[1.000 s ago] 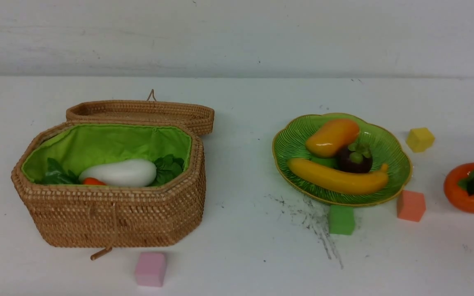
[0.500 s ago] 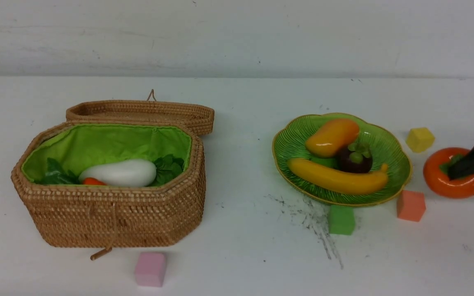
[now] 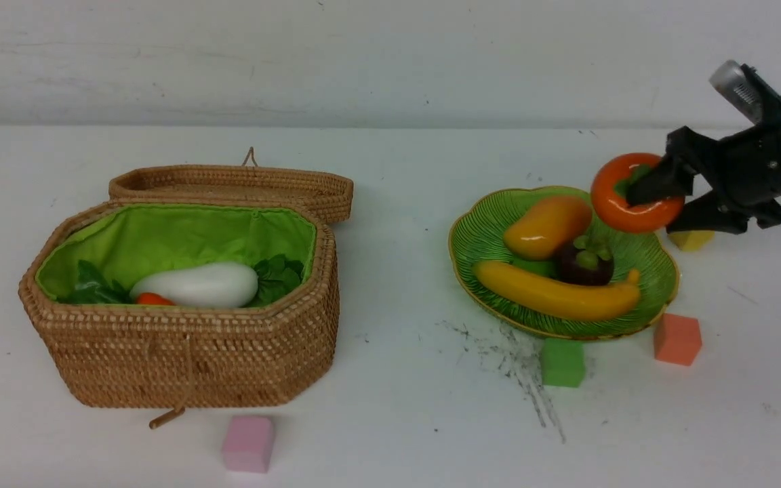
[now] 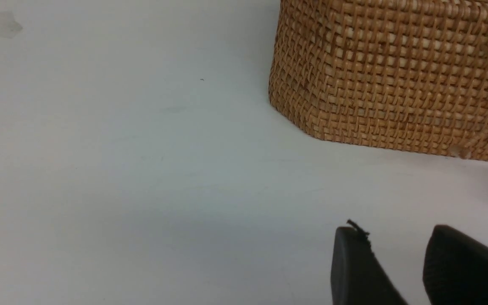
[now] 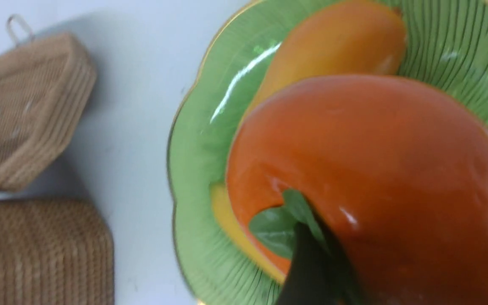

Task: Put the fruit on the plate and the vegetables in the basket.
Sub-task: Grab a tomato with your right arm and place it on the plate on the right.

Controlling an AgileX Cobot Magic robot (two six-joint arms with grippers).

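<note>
Orange persimmon (image 3: 636, 194) now up in the air over the plate (image 3: 482, 234), not on the table (image 3: 397, 379) as a second ago.

I hold it pinched in the right gripper (image 3: 658, 203) above the plate's far right rim; I judge only the release remains. On the plate I count three fruits: mango (image 3: 547, 227), mangosteen (image 3: 584, 262), banana (image 3: 557, 292). Left of the plate, the basket (image 3: 187, 352) keeps several vegetables. Four foam cubes lie around. My left gripper (image 4: 400, 258) is slightly spread, empty.

A big white table (image 3: 390, 169) is seen, spread wide under soft, even light. A plain white wall (image 3: 363, 61) is set right behind it. Dark scratchy marks (image 3: 519, 366) are seen near the front of the table, and tiny specks are dotted about.
</note>
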